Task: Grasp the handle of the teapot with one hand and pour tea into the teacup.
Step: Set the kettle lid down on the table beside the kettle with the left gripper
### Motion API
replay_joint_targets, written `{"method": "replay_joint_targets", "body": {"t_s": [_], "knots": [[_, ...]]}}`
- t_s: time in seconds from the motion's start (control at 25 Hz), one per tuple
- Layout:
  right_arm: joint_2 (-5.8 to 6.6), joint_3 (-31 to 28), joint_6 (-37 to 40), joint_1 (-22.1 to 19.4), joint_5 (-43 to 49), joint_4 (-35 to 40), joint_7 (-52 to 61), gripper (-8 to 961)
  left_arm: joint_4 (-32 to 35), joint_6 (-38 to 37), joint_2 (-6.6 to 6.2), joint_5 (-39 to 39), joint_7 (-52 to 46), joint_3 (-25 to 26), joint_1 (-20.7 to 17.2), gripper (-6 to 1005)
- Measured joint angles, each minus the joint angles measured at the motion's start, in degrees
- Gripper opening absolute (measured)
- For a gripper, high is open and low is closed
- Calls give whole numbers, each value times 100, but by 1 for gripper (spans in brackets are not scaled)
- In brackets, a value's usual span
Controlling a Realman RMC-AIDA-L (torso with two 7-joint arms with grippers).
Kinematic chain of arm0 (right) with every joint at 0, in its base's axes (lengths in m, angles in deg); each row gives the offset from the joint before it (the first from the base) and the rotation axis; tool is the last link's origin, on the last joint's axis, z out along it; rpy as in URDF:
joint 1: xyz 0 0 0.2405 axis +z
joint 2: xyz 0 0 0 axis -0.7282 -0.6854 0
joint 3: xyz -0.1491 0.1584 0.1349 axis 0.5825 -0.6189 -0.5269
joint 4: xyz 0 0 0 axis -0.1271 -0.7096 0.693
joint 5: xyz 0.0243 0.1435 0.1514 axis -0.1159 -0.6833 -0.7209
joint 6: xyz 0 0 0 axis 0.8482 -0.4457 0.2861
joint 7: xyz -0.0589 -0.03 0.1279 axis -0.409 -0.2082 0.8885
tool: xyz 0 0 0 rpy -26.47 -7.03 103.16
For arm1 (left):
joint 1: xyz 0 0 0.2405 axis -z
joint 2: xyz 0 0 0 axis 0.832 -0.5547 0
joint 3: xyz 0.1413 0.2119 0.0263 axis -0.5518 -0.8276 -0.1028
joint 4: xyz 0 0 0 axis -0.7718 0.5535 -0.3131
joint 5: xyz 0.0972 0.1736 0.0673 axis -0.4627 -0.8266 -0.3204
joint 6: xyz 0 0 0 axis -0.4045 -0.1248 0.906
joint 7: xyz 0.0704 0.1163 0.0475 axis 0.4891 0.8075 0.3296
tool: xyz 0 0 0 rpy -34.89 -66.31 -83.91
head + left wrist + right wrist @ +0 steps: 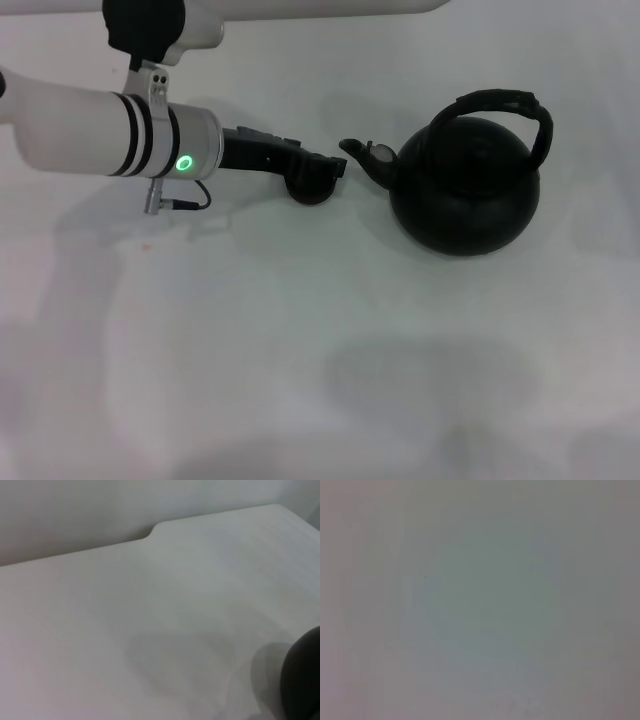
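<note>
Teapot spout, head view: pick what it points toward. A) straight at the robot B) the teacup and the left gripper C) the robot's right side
B: the teapot aims its spout at the teacup, where the left gripper sits.

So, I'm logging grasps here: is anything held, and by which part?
Cannot be told: the left gripper is at the teacup, hiding any contact. The teapot stands free.
</note>
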Motion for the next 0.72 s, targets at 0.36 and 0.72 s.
{"method": "replay_joint_targets", "body": {"t_s": [0.36,0.72], "knots": [[18,0,23,13,0,0,0,828,521,-2,0,-12,71,28,-353,786],[67,1,23,-30,29,-40,0,828,1544,168,48,137,724,649,-1562,787]]}}
